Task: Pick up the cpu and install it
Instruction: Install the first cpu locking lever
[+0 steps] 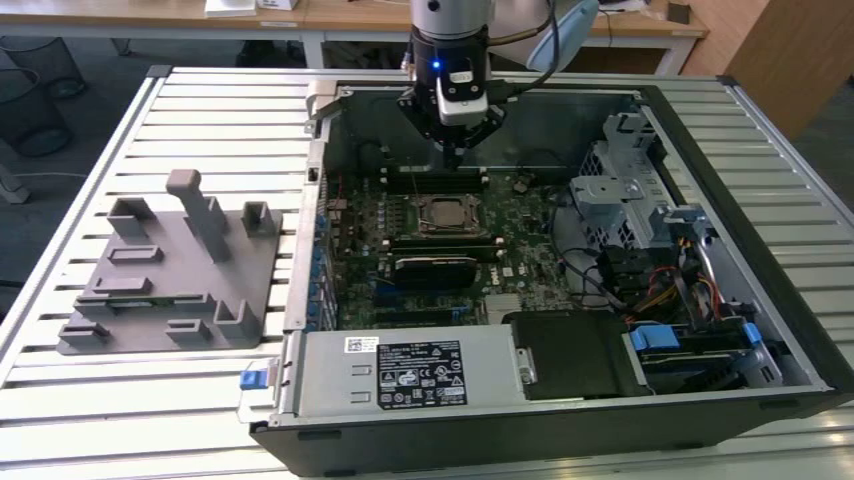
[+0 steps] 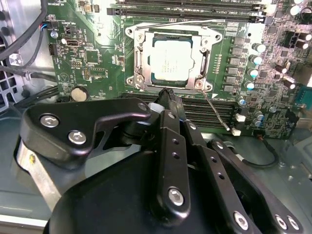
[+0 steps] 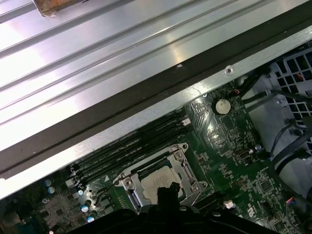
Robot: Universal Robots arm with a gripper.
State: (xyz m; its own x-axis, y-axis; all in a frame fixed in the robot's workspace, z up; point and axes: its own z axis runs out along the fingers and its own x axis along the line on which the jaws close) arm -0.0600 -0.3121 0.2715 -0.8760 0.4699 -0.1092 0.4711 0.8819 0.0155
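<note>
gripper: black gripper [image 1: 457,152] hanging over the motherboard [image 1: 527,225] inside the open case [image 1: 747,130]; fingertips drawn together, nothing held between them, as seen in the second wrist view [image 2: 168,92] and the first wrist view [image 3: 165,191].
cpu: silver-grey cpu [image 1: 441,213] lying flat in the socket frame [image 2: 139,58], apart from the fingertips; seen in both wrist views [image 2: 173,61] [image 3: 161,181].
cpu marking: faint lines of print on the metal top, too small to make out.
socket frame: bright metal with a screw at each corner, closing round the chip's rim.
memory slots: long dark memory slots [image 2: 219,112] just beside the socket, under the fingertips.
coin cell: round silver coin cell [image 2: 79,92] on the green board, well apart from the socket.
power supply label: black-and-white power supply label [image 1: 420,372] on the grey box at the near edge of the case; text not legible.
fixture: grey moulded fixture [image 1: 174,270] on the slatted table [image 1: 80,180], on the exterior view's left of the case.
</note>
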